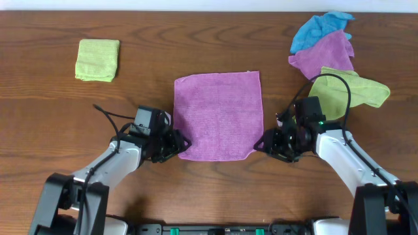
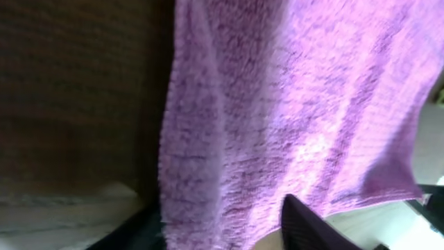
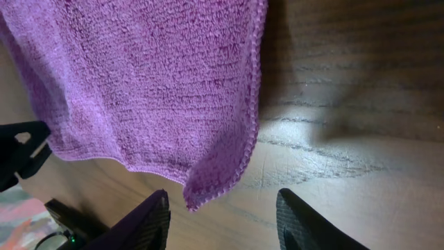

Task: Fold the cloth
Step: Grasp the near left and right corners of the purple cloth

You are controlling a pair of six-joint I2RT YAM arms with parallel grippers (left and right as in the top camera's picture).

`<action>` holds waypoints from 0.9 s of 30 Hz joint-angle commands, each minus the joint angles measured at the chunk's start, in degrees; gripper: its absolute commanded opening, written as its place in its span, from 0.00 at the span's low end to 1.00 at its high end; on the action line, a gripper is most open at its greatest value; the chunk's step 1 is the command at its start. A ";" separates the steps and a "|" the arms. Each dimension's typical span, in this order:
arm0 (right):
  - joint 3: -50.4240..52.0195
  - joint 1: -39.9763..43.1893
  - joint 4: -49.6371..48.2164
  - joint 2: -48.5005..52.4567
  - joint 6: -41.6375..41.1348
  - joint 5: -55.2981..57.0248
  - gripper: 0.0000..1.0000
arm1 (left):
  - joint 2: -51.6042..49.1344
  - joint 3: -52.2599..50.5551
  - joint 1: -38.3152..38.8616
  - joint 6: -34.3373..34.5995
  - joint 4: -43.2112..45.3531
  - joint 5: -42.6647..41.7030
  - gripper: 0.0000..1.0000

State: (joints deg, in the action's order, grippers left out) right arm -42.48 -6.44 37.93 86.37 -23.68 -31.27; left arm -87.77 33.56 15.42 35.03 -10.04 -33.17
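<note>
Your wooden table [image 1: 52,130] carries everything. The cloth [image 1: 219,114] lies flat and unfolded at its middle, roughly square, with its near edge toward the two arms.

Your left gripper [image 1: 179,145] sits low at the cloth's near left corner. In the left wrist view its fingers [image 2: 305,226] stand apart with the cloth filling the gap between them. That view is blurred, so you cannot tell whether the pads touch the fabric.

Your right gripper [image 1: 261,142] sits at the near right corner. In the right wrist view its jaws are spread, and the slightly raised corner points down into the gap, clear of both fingers.

At the far right, three crumpled cloths lie together: a blue cloth [image 1: 320,27] farthest back, a second purple cloth [image 1: 326,53] against it, and a loose green cloth [image 1: 353,91] nearest the right arm. A folded green cloth [image 1: 98,59] lies alone at the far left.
</note>
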 commanded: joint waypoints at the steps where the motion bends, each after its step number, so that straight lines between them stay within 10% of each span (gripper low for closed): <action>1: 0.22 0.79 -0.07 0.24 -0.50 -0.22 0.48 | -3.30 -3.39 0.31 -0.35 -2.51 1.90 0.45; 14: 0.22 0.79 -1.70 0.26 -0.52 -0.17 0.40 | -3.30 -3.39 0.28 -0.33 -5.14 0.68 0.35; 22: 0.22 0.79 -3.15 0.98 -2.01 1.27 0.02 | -3.30 -3.39 0.28 -0.33 -5.09 0.70 0.06; 27: 0.22 0.72 -3.19 0.98 -2.01 1.20 0.01 | -3.28 -3.32 -0.61 -0.33 -5.09 0.15 0.06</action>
State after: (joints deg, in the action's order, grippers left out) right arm -42.46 -6.44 34.83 86.85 -25.43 -30.11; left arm -88.95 32.32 15.38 34.65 -13.78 -36.12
